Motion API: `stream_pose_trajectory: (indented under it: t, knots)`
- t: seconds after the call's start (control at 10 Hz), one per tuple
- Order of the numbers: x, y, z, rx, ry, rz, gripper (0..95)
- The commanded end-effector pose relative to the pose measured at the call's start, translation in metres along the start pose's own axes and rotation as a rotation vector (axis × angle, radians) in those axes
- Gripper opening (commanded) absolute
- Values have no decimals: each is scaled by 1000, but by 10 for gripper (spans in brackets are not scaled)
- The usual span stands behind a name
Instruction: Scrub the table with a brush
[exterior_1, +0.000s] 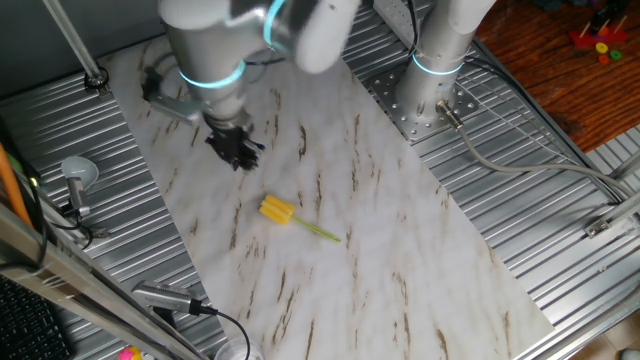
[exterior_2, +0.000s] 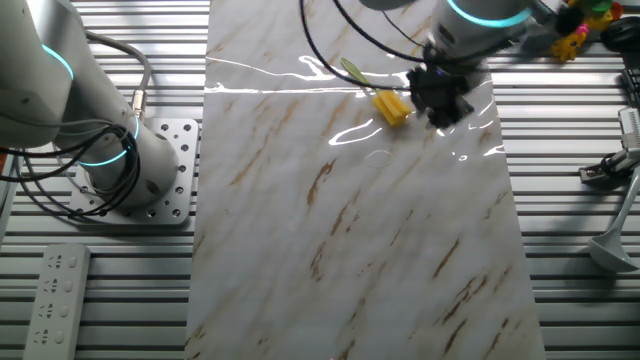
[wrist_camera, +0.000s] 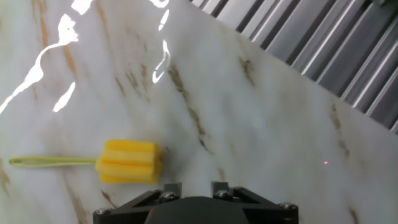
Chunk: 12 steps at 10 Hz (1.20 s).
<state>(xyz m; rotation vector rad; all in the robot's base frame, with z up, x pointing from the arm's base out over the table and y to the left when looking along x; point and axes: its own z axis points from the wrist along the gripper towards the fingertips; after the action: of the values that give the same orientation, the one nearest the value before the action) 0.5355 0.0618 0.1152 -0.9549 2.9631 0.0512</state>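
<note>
Brush (exterior_1: 277, 211): lies flat on the tabletop (exterior_1: 400, 250), yellow head toward the gripper (exterior_1: 235, 150), thin handle pointing away.
Gripper: hangs above the tabletop just beside the brush head, not touching the brush.
Fingers: hold nothing; the hand view shows the two fingers with a small gap between them.
Risk: the handle is thin and lies flat, so a slightly off descent could probably push the brush aside or press the fingers into the tabletop.
Risk, grip: a pinch on the soft head may let the brush twist during scrubbing.
Writing: none readable.
</note>
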Motion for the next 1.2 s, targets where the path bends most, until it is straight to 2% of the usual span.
stream_pose_trajectory:
  t: [0.1, 0.4, 0.6, 0.8, 0.9, 1.2]
  knots:
    - [0, -3, -1, 16, 9, -64, 380]
    - [0, -3, -1, 6, 18, -136, 380]
    - [0, -3, -1, -2, 14, -135, 380]
    - [-5, 5, 4, -20, 6, -127, 380]
    - [-8, 22, 11, -33, -7, -117, 380]
    - [-12, 55, 25, -35, -10, -88, 380]
